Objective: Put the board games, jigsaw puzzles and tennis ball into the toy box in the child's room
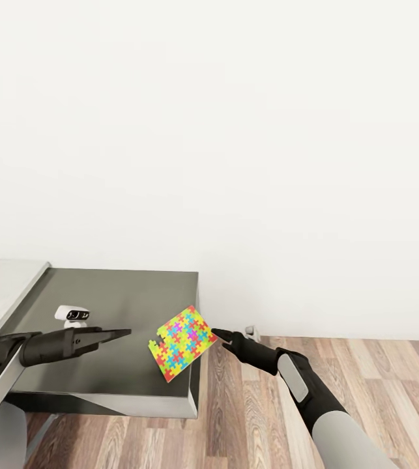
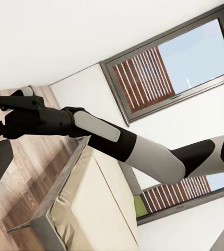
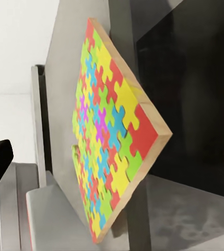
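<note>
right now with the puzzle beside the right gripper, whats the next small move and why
Probably bring the right gripper onto the jigsaw puzzle's overhanging corner and close it. The right gripper appears open beside that corner, which juts over the dark cabinet's right edge, and no toy box is in sight here, so turning to find it seems sensible after the grasp.

A dark grey worktop (image 1: pixel 115 293) stands against the white wall, its corner jutting over wood-plank floor (image 1: pixel 339 371); a paler grey worktop (image 1: pixel 0 286) adjoins it on the left; a small white-and-black gadget (image 1: pixel 73 314) sits on the dark surface; a multicoloured puzzle slab (image 1: pixel 182 342) lies flat on it, one corner jutting over the right edge.
</note>
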Motion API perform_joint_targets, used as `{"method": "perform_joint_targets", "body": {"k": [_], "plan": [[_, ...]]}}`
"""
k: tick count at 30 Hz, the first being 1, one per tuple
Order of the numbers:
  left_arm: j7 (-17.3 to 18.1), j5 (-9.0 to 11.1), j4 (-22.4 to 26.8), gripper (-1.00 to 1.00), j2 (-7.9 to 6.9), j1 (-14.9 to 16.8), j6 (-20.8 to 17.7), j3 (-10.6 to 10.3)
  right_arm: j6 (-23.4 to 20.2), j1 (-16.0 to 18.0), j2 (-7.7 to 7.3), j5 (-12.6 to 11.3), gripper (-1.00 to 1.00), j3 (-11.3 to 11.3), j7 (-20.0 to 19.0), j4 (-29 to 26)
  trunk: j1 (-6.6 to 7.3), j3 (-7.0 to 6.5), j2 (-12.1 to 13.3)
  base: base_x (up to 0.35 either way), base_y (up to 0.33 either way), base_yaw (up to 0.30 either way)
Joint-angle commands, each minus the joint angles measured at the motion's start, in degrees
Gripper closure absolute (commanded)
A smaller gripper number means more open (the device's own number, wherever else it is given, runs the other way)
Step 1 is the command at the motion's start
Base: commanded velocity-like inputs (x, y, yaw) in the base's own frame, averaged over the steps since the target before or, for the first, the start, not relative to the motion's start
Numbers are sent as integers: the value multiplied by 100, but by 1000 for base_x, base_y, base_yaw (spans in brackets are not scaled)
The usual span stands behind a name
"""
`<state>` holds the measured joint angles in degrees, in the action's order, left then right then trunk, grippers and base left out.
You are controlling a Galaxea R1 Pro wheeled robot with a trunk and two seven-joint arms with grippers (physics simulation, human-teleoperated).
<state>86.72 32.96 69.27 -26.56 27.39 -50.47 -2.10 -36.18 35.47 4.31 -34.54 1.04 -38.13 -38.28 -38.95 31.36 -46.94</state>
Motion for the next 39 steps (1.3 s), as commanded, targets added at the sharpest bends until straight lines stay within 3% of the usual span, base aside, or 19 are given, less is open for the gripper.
{"method": "perform_joint_targets", "body": {"k": [1, 21, 32, 39], "plan": [[9, 27, -1, -100, -7, 4, -60, -16, -39, 3, 0, -26, -100, 11, 1, 0, -1, 5, -5, 0, 29, 0], [3, 26, -1, -100, -7, -5, -60, -18, -30, 4, -24, -23, -100, 12, -2, 3, -1, 5, -5, 0, 3, 0], [9, 26, -2, -100, -7, -5, -60, -18, -30, 4, -26, -18, -100, 11, -6, 4, -242, 203, -446, 0, 0, 0], [18, 33, -1, -100, -7, -5, -60, -12, -30, 4, -26, -18, -100, 11, -4, 4, -242, 203, -446, 0, 0, 0]]}}
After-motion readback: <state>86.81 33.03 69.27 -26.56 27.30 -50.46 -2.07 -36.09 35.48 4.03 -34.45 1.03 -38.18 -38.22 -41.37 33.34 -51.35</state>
